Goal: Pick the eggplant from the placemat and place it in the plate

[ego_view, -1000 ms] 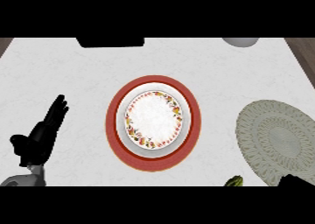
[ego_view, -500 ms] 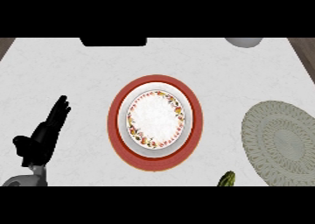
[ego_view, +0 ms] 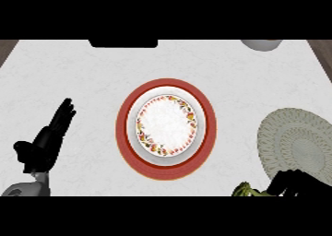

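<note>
- Right hand [ego_view: 301, 183] low at the view's lower edge, fingers curled over and clamped, as far as shows, on the eggplant [ego_view: 247, 190] — its striped green body pokes out just left of the fingers; the stem end is towards the hand.
- Eggplant is off the placemat [ego_view: 298, 147], which lies just above and behind the curled fingers with nothing on it. Judged: the hand has only just closed and the lift is still to come.
- Plate [ego_view: 167, 125], white with a flowered rim, sits on a red charger [ego_view: 128, 138], up and to the left of the right fingers, well apart. The next move calls for a lift and a sweep that way, then a release over the white centre.
- Left hand [ego_view: 46, 140] rests at the view's left, fingers straight and together, pointing up — out of the way, holding nothing.
- Counter [ego_view: 73, 78] pale, marble-like. Far beyond all the fingers, at its back edge: a dark block [ego_view: 123, 43] and part of a grey bowl [ego_view: 262, 44]. Brown strips show at both upper corners.
</note>
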Tool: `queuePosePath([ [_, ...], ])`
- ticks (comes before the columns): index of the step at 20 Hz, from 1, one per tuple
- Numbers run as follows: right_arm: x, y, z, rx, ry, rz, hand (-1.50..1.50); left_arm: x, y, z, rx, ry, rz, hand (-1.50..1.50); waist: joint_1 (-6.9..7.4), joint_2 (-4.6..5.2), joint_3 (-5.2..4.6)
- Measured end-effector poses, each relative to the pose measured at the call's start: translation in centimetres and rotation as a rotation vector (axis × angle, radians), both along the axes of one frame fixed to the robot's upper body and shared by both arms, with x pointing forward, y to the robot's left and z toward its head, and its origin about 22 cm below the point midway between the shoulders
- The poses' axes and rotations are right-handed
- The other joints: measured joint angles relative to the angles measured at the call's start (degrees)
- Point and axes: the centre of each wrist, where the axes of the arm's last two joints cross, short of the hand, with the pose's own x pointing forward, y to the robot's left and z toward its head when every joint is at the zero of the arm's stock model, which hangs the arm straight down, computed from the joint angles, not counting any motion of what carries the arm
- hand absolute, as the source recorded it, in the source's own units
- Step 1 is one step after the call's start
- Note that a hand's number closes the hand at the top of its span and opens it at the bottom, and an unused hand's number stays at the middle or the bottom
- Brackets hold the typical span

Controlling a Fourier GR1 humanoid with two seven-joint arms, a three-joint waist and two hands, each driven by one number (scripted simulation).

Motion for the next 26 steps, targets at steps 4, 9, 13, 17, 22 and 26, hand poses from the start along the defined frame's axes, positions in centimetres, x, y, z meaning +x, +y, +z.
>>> queuePosePath([
  [4,1.7,2.8,2.3,-0.012,-0.018,0.038,1.50,0.2,-0.2,0.0,0.005,0.004,0.001,0.00,0.22,0.04,0.02],
  [9,5.3,7.2,2.5,0.016,-0.010,0.077,1.50,0.5,-0.3,0.3,0.002,0.000,-0.008,0.00,0.43,0.07,0.06],
  [13,8.6,10.2,2.1,0.026,0.002,0.106,1.50,0.5,-0.4,0.4,-0.004,0.000,-0.014,0.00,0.59,0.11,0.08],
  [17,11.3,12.9,1.2,0.032,0.021,0.121,1.50,1.0,-0.4,0.4,-0.004,0.003,-0.009,0.00,0.60,0.14,0.10],
  [22,13.9,15.1,-0.4,0.097,0.017,0.104,1.50,0.4,-0.3,0.3,-0.007,0.012,-0.019,0.00,0.98,0.19,0.12],
  [26,15.7,16.0,-1.8,0.163,0.013,0.049,-1.50,1.1,-1.0,0.1,-0.009,0.006,-0.021,0.00,1.12,0.28,0.12],
])
